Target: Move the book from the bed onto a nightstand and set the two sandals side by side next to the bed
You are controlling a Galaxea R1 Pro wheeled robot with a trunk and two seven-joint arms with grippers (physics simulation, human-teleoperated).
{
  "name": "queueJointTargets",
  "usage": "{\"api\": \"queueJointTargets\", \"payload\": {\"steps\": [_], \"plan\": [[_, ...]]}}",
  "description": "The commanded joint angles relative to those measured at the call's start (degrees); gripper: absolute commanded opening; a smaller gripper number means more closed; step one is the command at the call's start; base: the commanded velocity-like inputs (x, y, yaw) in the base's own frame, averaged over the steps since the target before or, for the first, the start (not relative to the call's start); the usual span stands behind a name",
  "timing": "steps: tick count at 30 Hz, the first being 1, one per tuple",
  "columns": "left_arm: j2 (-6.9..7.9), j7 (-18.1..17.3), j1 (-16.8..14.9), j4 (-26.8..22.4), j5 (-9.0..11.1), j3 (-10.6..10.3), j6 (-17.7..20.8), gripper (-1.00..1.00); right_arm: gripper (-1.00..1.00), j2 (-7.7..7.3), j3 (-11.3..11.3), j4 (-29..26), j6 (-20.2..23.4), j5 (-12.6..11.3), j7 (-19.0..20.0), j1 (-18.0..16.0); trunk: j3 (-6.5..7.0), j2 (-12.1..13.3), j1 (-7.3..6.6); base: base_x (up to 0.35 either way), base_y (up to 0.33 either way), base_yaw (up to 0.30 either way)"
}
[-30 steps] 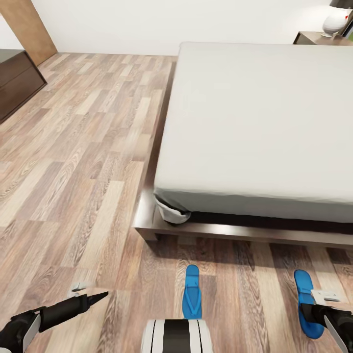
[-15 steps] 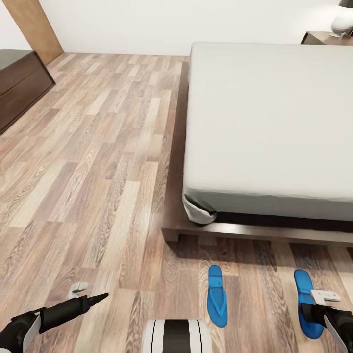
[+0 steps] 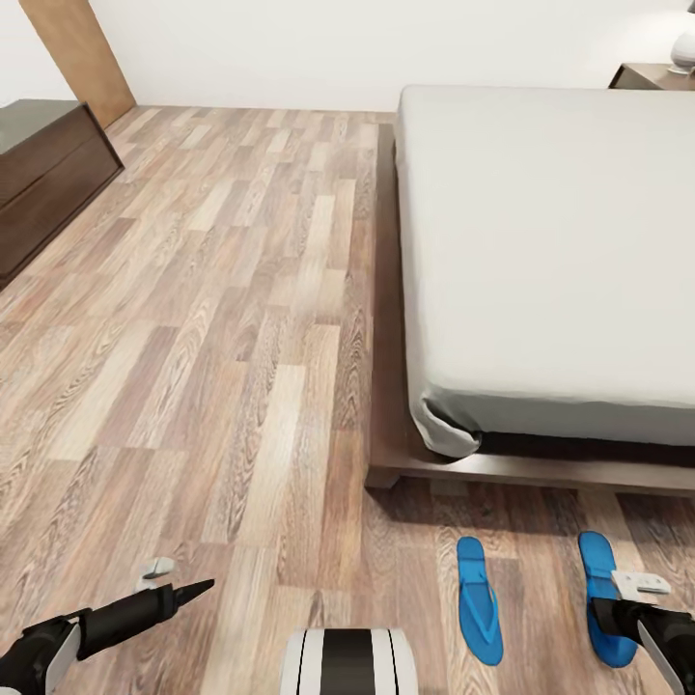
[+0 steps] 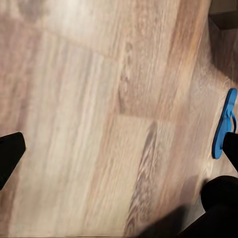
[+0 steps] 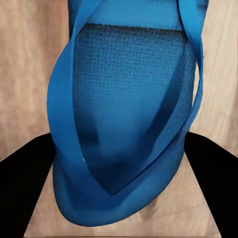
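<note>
The right gripper (image 3: 625,597) is held low at the right, its jaws clamped on one blue sandal (image 5: 129,119) just above the floor (image 3: 193,319). The left gripper (image 3: 164,587) is stretched forward over bare planks with jaws spread apart and nothing between them. A second sandal (image 3: 479,600) is seen lying on the floor near the foot of the bed (image 3: 550,241), beside the held one.

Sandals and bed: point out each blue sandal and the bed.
Loose sandal (image 3: 479,600), head view: middle of its sole, lying on the floor.
Held sandal (image 3: 600,579), head view: front half of its sole, ahead of the right gripper.
Bed (image 3: 550,251), head view: bare middle of the off-white mattress.
</note>
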Motion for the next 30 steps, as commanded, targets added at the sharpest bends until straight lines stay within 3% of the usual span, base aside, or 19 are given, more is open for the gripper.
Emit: {"api": "queueJointTargets", "payload": {"steps": [1,19,30], "plan": [[-0.06,-0.32,-0.05,0.00,-0.29,0.45,0.60,1.00,-1.00,0.02,-0.28,-0.15,0.37,0.13,0.39,0.01,-0.03,-0.01,-0.01,0.028,0.311,0.000],[-0.05,-0.17,-0.05,0.09,-0.27,0.45,0.60,1.00,-1.00,0.03,-0.26,-0.13,0.37,0.32,0.39,0.01,-0.03,-0.01,-0.01,0.003,0.242,0.000],[-0.06,-0.08,-0.05,0.09,-0.24,0.45,0.60,1.00,-1.00,0.05,-0.18,-0.13,0.37,0.25,0.39,0.01,-0.48,-0.04,0.05,0.000,0.040,0.000]]}}
